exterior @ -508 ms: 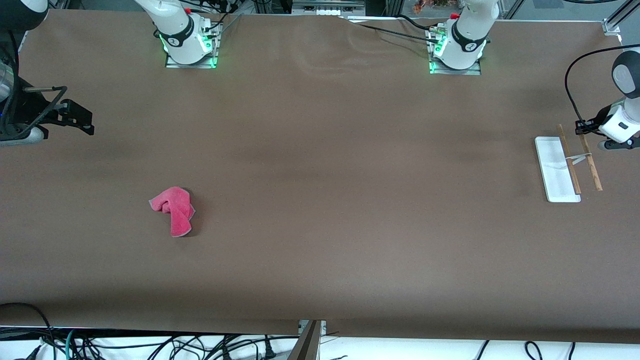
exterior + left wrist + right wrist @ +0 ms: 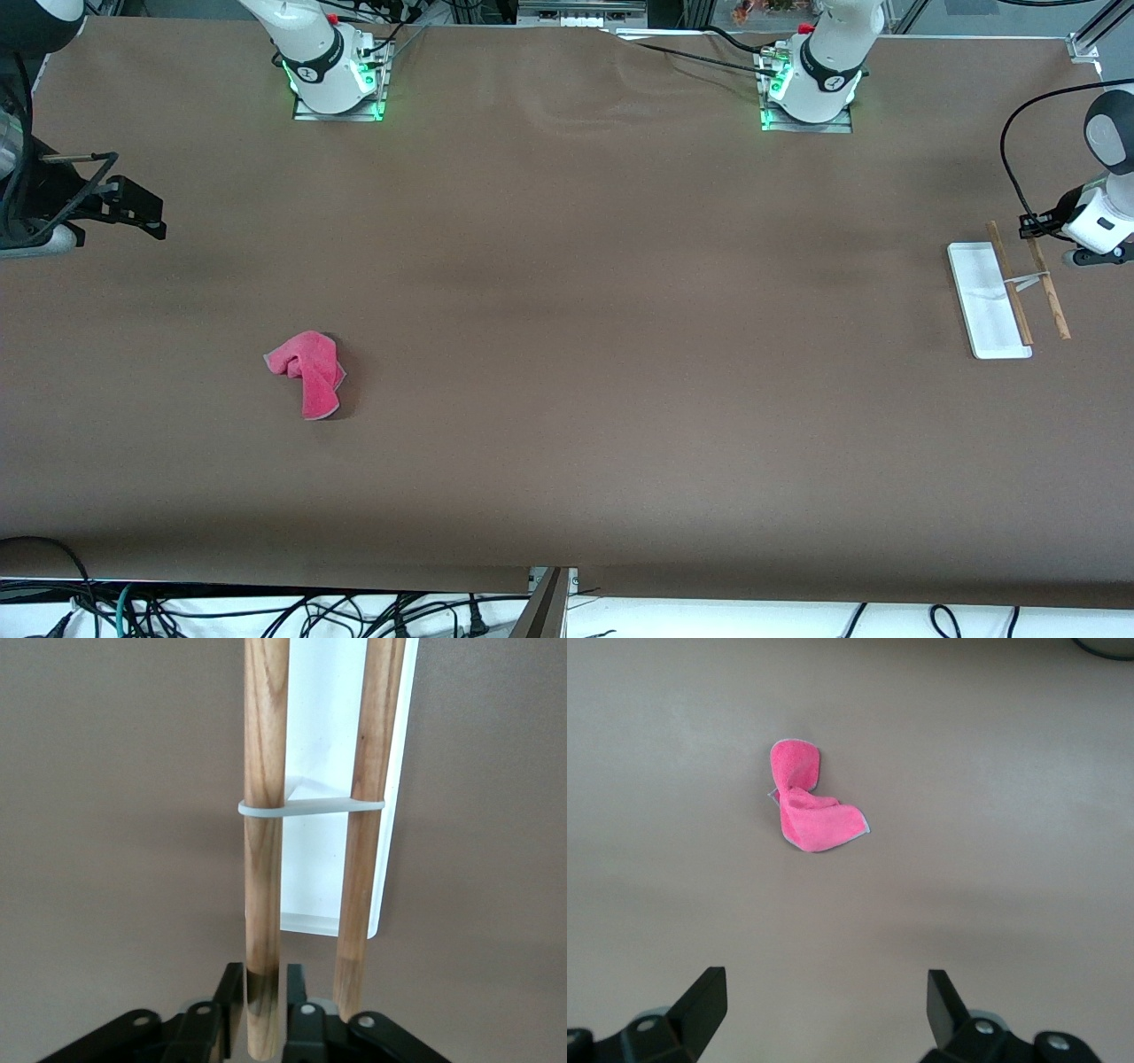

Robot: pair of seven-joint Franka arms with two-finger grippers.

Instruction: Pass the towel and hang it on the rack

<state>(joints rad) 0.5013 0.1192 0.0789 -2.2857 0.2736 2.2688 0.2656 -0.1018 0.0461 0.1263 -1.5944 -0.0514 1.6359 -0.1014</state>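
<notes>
- The crumpled pink-red cloth towel (image 2: 306,372) lies on the brown table (image 2: 567,399) toward the right arm's end, nearest the front camera, well apart from both grippers.
- The right gripper (image 2: 819,1005) hangs above the table, jaws wide and empty.
- The left gripper (image 2: 263,1014) is opening around one brown wooden rod of the white-based rack (image 2: 988,306) at the left arm's end.

Wide brown table (image 2: 567,372) w/ a matte, slightly rippled covering. A crumpled pink-red towel (image 2: 306,370) (thin pale edging) lies on it toward the right arm's end. The rack (image 2: 990,301), a flat white base w/ two thin wooden rods, sits at the left arm's end, well apart from the towel.
</notes>
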